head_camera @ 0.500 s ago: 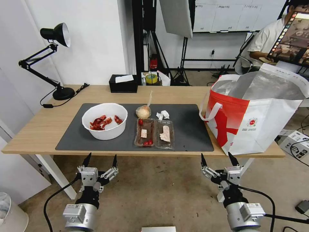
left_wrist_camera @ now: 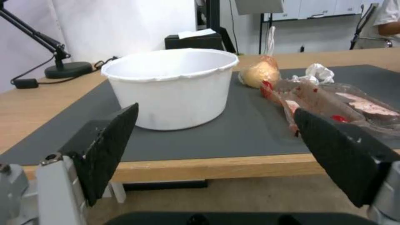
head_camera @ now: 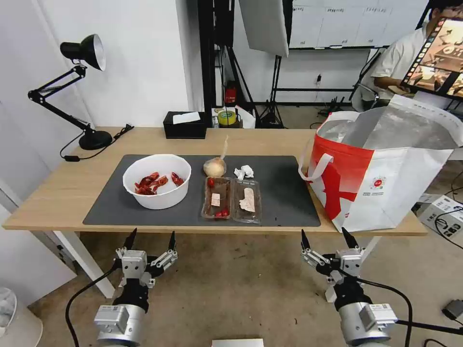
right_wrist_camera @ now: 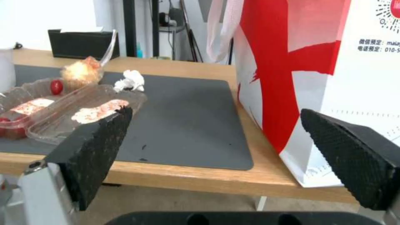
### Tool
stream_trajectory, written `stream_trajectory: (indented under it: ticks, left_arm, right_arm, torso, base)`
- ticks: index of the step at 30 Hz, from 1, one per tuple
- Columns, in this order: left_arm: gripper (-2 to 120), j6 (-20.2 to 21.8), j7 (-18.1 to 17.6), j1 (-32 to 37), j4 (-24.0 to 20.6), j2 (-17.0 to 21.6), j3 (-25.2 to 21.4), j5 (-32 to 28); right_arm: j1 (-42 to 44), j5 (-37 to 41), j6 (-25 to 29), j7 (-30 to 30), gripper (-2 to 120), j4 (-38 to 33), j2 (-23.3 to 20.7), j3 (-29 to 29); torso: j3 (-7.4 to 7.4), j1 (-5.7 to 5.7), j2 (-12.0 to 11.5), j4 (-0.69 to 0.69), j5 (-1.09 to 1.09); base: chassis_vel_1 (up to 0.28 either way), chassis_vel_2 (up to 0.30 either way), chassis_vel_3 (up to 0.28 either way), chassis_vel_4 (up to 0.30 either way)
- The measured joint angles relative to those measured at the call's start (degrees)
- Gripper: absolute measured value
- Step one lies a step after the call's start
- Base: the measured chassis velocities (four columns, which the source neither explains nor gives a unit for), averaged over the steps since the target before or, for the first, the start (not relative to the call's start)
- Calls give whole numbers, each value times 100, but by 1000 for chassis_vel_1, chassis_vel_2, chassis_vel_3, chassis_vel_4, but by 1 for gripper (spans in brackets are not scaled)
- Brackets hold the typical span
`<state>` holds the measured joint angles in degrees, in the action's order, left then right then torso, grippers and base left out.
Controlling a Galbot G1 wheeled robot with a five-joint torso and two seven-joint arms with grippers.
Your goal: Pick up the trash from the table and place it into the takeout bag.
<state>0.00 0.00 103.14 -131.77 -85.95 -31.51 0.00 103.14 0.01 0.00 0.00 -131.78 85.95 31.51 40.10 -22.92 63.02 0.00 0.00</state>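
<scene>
Both hands hung apart below the worktop's (head_camera: 72,193) front edge, left hand (head_camera: 150,239), right hand (head_camera: 322,237). The bowl (head_camera: 156,180) near that edge probably wanted a level rim grasp.

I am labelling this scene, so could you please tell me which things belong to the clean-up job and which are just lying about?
Job: white bowl of crayfish shells, clamshell box, knotted bag, crumpled tissue, takeout bag, table.

Lying about: black tissue box, desk lamp, tape roll.
</scene>
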Motion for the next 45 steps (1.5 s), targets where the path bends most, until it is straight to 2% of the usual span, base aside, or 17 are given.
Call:
stream_trajectory:
  ticks: [10, 12, 15, 16, 19, 20, 23, 24, 28, 29, 30, 31, 33, 35, 45]
  left_arm:
    - [100, 0, 0, 0, 0, 0, 0, 0]
    - [100, 0, 0, 0, 0, 0, 0, 0]
    - [100, 119, -81, -40, -27, 48, -2, -107]
    - [100, 119, -81, -40, -27, 48, -2, -107]
    - [100, 654, -462, -253, -232, 280, -38, -572]
    - [100, 654, -462, -253, -232, 280, -38, -572]
    - [100, 1254, -888, -484, -454, 537, -76, -1096]
    - [100, 1254, -888, -484, -454, 537, -76, -1096]
    - [100, 2170, -1534, -840, -791, 928, -135, -1890]
    - [100, 2170, -1534, -840, -791, 928, -135, -1890]
    - [100, 2361, -1667, -917, -861, 1010, -148, -2058]
    - [100, 2451, -1755, -989, -883, 1116, -152, -2223]
    - [100, 2466, -1813, -1050, -880, 1218, -154, -2361]
    - [100, 2451, -1825, -1063, -862, 1250, -144, -2410]
    - [100, 2269, -1685, -1002, -750, 1208, -112, -2238]
  right_arm:
    - [-6, 41, -22, 2, 100, -2, -38, 14]
    - [-23, 170, -110, 27, 100, -18, -147, 58]
    - [-144, 775, -522, 171, 100, -131, -656, 299]
    - [-144, 775, -522, 171, 100, -131, -656, 299]
    - [-275, 1398, -942, 322, 100, -253, -1174, 541]
    - [-275, 1398, -942, 322, 100, -253, -1174, 541]
    - [-392, 1996, -1354, 463, 100, -362, -1677, 776]
    - [-392, 1996, -1354, 463, 100, -362, -1677, 776]
    - [-565, 2845, -1919, 661, 100, -519, -2385, 1102]
    - [-565, 2845, -1919, 661, 100, -519, -2385, 1102]
    - [-645, 2965, -1931, 666, 100, -485, -2460, 1079]
    - [-696, 3026, -1925, 658, 100, -437, -2470, 1015]
    - [-736, 3059, -1912, 649, 100, -385, -2465, 944]
    - [-766, 3063, -1880, 630, 100, -360, -2448, 884]
    - [-797, 3053, -1624, 483, 100, -238, -2405, 741]
  torso:
    - [0, 0, 0, 0, 0]
    - [0, 0, 0, 0, 1]
    - [0, 0, 0, 1, 0]
    - [0, 0, 0, 1, 0]
    - [0, 0, 0, 0, 1]
    - [0, 0, 0, 0, 1]
    - [1, 0, 0, 0, 1]
    - [1, 0, 0, 0, 1]
    - [0, 0, 0, 0, 0]
    - [0, 0, 0, 0, 0]
    - [0, 0, 0, 0, -5]
    - [0, 0, 0, 2, 1]
    - [1, -1, -1, -1, 5]
    - [1, -1, -1, 0, -2]
    - [0, -1, 0, 0, 0]
  base:
    - [0, 0, 0, 0]
    - [0, 0, 0, 0]
    - [0, 0, 0, 0]
    - [0, 0, 0, 0]
    - [0, 0, 0, 0]
    - [0, 0, 0, 0]
    - [0, 0, 0, 0]
    - [0, 0, 0, 0]
    - [0, 0, 0, 0]
    - [0, 0, 0, 0]
    - [0, 0, 0, 0]
    - [0, 0, 0, 0]
    - [0, 0, 0, 0]
    - [0, 0, 0, 0]
    - [0, 0, 0, 0]
